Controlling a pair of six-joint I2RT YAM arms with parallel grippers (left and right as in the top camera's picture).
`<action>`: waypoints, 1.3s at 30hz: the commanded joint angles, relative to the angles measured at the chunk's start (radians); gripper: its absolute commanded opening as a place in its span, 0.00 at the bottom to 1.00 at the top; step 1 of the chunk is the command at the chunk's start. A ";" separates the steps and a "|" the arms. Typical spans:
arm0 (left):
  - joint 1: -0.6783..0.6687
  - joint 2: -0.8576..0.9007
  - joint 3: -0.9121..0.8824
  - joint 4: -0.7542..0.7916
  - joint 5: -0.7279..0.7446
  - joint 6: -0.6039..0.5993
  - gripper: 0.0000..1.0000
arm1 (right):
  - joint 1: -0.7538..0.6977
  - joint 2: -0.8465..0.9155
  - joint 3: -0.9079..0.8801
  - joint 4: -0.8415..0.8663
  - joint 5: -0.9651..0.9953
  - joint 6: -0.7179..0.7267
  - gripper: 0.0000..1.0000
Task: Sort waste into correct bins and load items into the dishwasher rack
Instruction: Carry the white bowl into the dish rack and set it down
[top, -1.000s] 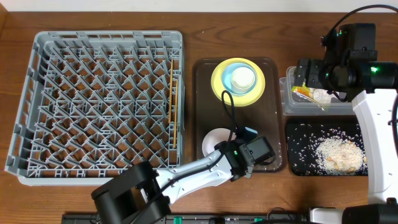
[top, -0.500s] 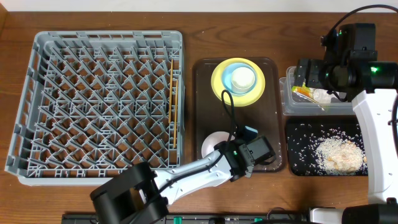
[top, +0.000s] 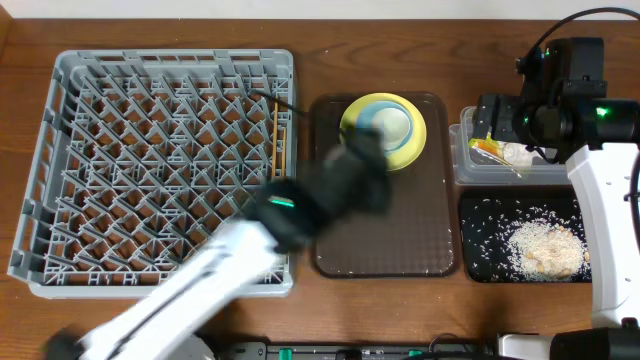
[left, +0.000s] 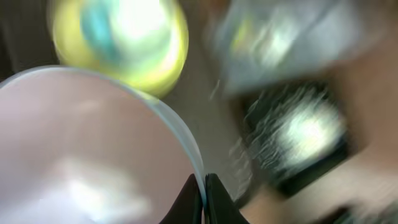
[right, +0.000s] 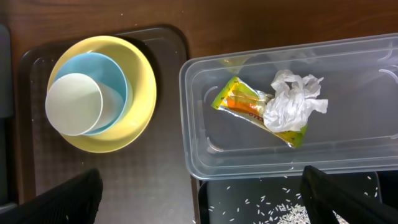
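**Desk:** What has changed here?

**Photographer:** The white bowl (left: 81, 149) has left the front-left corner of the brown serving tray (top: 390, 230), where it sat a second ago. That corner is now bare. The left gripper (left: 202, 198) has closed on the bowl's rim, its fingers pressed together with only the thin wall between them. The whole arm is a blur in the overhead view, swinging from the tray's left edge towards the dishwasher rack (top: 170, 58).

**Desk:** Can you see the bowl from above?

**Photographer:** Not cleanly, because the blur swallows it. Only the wrist view shows it, large and pale against the fingers.

**Desk:** And the other arm?

**Photographer:** The right gripper (right: 200, 186) hangs spread wide and empty over the clear plastic tub (right: 193, 112) at the worktop's back-right. The snack wrapper (right: 239, 102) and the tissue (right: 292, 102) lie inside the tub. The rice (top: 545, 248) is heaped in the black tray (top: 480, 215) in front of it.

**Desk:** So where does the job stand?

**Photographer:** The waste looks sorted and loading is under way, by my reading. The chopsticks (top: 274, 140) lie along the rack's right side. The yellow plate (right: 140, 93), light blue bowl (right: 112, 74) and small white cup (right: 73, 104) are stacked at the tray's back edge, waiting their turn.
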 joint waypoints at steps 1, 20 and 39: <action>0.223 -0.069 0.015 0.014 0.309 0.034 0.06 | 0.007 0.004 0.002 -0.002 0.002 -0.014 0.99; 0.861 0.656 0.014 1.216 1.369 -0.764 0.06 | 0.007 0.004 0.002 -0.002 0.002 -0.014 0.99; 0.946 0.763 0.014 1.233 1.328 -0.737 0.50 | 0.007 0.004 0.002 -0.002 0.002 -0.014 0.99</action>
